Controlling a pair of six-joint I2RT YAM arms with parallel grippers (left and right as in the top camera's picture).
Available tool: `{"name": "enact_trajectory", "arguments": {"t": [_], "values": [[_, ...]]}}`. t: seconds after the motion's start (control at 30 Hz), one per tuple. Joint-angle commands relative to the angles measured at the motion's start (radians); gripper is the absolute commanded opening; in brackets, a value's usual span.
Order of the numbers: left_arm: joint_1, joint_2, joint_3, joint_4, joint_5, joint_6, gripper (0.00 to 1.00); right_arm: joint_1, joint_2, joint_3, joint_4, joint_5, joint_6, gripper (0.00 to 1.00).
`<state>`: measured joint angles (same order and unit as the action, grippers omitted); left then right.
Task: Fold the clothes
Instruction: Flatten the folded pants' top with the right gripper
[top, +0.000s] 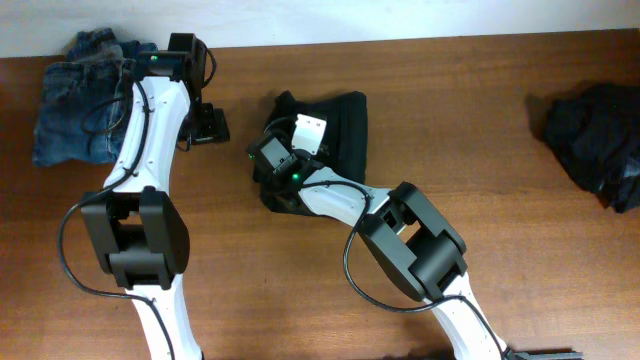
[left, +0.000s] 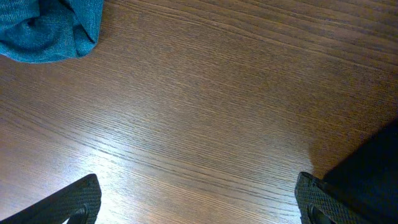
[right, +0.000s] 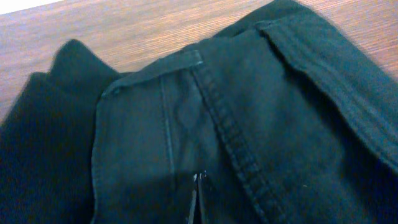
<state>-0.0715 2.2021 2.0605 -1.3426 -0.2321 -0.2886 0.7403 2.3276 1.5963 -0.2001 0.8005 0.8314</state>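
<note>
Pinching the black garment (right: 261, 124), the right jaws sit closed; left jaws gape wide over table (left: 199, 112)

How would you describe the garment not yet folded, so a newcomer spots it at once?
Take the brown wooden table and follow it to its right end in the overhead view. There sits a crumpled black fabric heap, lying alone. Unlike the folded black trousers at the centre and the folded blue denim jeans at the left, it is lumpy and shapeless.
</note>
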Motion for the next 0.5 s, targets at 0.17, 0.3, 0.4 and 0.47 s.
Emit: {"name": "enact_trajectory", "arguments": {"t": [0.17, 0.3, 0.4, 0.47], "values": [[0.005, 0.009, -0.005, 0.000, 0.004, -0.010, 0.99, -0.013, -0.254, -0.059, -0.122, 0.305, -0.080, 0.21], [0.005, 0.009, -0.005, 0.000, 0.004, -0.010, 0.99, -0.050, -0.427, -0.059, -0.136, 0.248, -0.315, 0.50], [0.005, 0.009, -0.005, 0.000, 0.004, -0.010, 0.99, -0.074, -0.545, -0.059, -0.264, 0.196, -0.435, 0.73], [0.005, 0.009, -0.005, 0.000, 0.004, -0.010, 0.99, -0.111, -0.604, -0.059, -0.391, 0.037, -0.435, 0.87]]}}
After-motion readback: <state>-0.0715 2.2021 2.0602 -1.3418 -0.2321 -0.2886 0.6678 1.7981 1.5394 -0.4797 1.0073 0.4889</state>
